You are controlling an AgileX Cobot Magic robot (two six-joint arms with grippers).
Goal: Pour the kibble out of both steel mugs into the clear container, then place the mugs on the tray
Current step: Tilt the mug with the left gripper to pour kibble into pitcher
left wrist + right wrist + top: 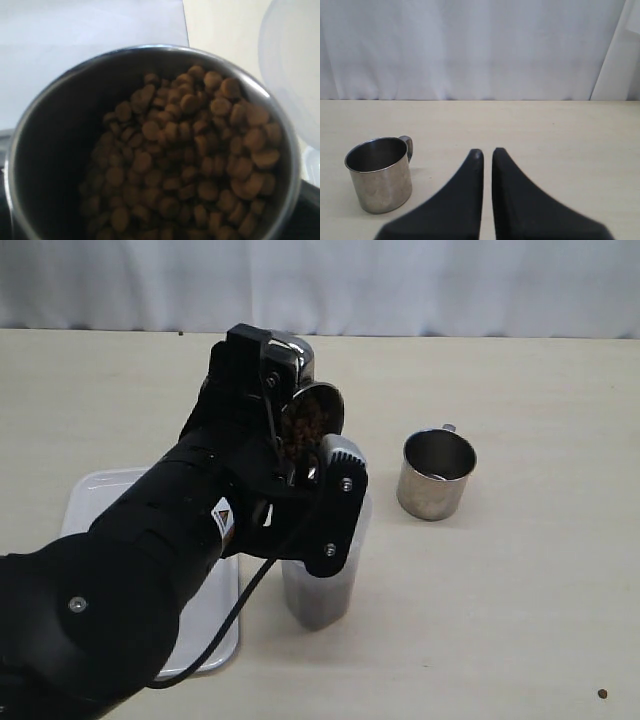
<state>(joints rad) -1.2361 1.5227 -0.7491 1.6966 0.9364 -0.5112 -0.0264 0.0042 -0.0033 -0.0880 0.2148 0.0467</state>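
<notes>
My left gripper [312, 412] is shut on a steel mug [327, 398] and holds it tipped on its side above the clear container [320, 590]. Kibble [300, 435] partly fills the tilted mug. In the left wrist view the mug's rim [150, 49] frames the brown kibble [190, 150], and the container's whitish rim [292, 75] lies just beyond. The other steel mug [436, 475] stands upright on the table to the right, with no kibble showing inside. My right gripper [486, 151] is shut and holds nothing, a little way from that mug [380, 175].
The white tray [100, 495] lies on the table at the left, mostly covered by my left arm. One stray pellet [602, 693] rests near the front right corner. A white curtain runs along the back of the beige table.
</notes>
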